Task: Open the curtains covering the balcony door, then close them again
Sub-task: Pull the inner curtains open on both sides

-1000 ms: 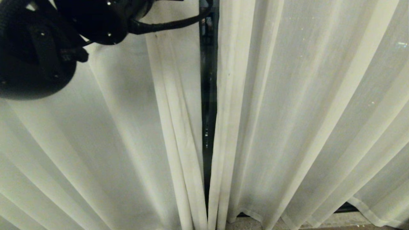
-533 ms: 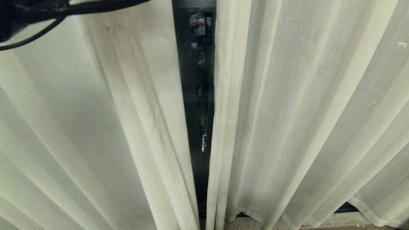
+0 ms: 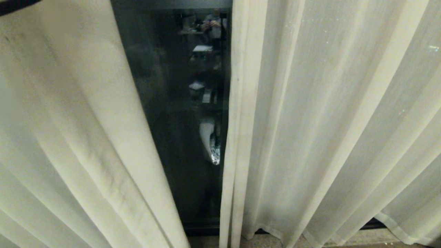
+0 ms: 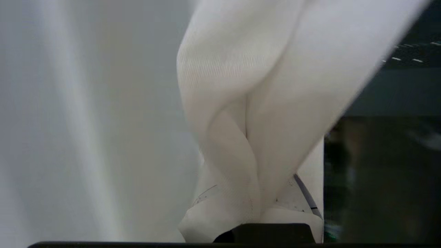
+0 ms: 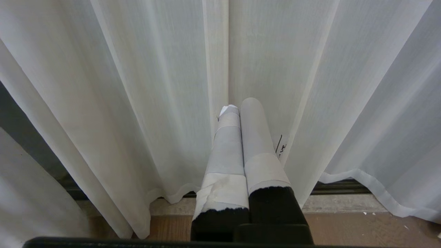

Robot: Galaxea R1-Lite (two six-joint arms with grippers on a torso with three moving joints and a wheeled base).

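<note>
The curtains hang as two cream pleated panels. The left curtain [image 3: 69, 137] is drawn aside, and its inner edge slants down towards the middle. The right curtain [image 3: 327, 120] hangs straight. Between them shows the dark glass of the balcony door [image 3: 172, 120]. In the left wrist view my left gripper [image 4: 255, 196] is shut on a bunched fold of the left curtain [image 4: 241, 103], and the fabric covers its taped fingertips. My right gripper [image 5: 239, 105] is low, shut on nothing, and its taped fingers [image 5: 224, 148] point at the right curtain [image 5: 155, 86].
The glass reflects the room and a person [image 3: 213, 24] standing behind me. A dark door track [image 5: 341, 187] and a pale sill run under the curtain hems, with wooden floor [image 5: 344, 227] in front. A dark bit of my left arm [image 3: 13, 3] shows at the top left.
The left curtain's edge has been pulled far to the left, so the narrow slit is now a wide strip of glass. My left arm has swung out of the head view to the upper left.
</note>
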